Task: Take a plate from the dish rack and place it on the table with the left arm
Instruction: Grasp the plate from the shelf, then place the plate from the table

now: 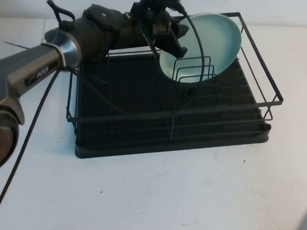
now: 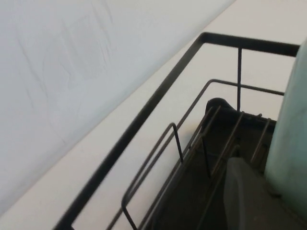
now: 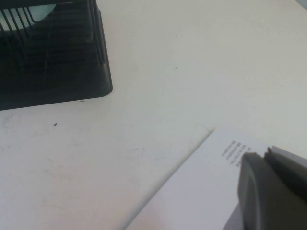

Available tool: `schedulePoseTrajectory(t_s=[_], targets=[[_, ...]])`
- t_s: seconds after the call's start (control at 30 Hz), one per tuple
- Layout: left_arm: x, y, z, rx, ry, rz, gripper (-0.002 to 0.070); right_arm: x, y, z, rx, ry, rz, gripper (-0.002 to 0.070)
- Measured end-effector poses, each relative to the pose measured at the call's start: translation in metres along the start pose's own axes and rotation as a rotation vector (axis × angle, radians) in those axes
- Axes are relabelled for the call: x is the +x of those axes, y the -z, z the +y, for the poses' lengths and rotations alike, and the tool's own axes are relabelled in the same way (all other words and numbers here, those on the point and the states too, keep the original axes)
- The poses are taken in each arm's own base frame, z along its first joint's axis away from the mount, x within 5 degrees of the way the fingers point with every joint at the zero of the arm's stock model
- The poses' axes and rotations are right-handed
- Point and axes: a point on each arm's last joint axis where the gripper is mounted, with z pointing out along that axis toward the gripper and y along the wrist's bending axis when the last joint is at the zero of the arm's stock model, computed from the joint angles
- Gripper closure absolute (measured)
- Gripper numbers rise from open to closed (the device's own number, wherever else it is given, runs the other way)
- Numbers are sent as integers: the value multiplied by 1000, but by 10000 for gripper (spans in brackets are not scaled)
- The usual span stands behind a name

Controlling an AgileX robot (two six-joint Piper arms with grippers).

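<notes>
The pale aqua plate (image 1: 211, 41) stands tilted in the back right part of the black wire dish rack (image 1: 142, 130), its top edge above the rack's upper rail. My left arm reaches across the rack from the left. My left gripper (image 1: 176, 44) is closed over the plate's left rim, with one finger on the plate's face. In the left wrist view a dark finger (image 2: 244, 191) lies against the plate (image 2: 292, 139); the other finger is hidden behind it. My right gripper (image 3: 263, 154) is shut and empty, hovering over the white table (image 3: 192, 62), away from the rack (image 3: 57, 62).
Thin wire dividers (image 1: 194, 71) stand in front of the plate's lower part. The rack's top rail (image 2: 144, 120) runs beside the left gripper. A white printed sheet (image 3: 201, 187) lies under the right gripper. Open table (image 1: 164, 198) lies in front of the rack.
</notes>
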Motion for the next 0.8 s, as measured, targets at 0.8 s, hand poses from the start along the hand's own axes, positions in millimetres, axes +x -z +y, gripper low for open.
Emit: schedulePoseTrajectory(t_s=[0.8], targets=[[-159, 216, -26, 339, 247, -49, 608, 0, 0, 0, 0, 0, 0, 694]])
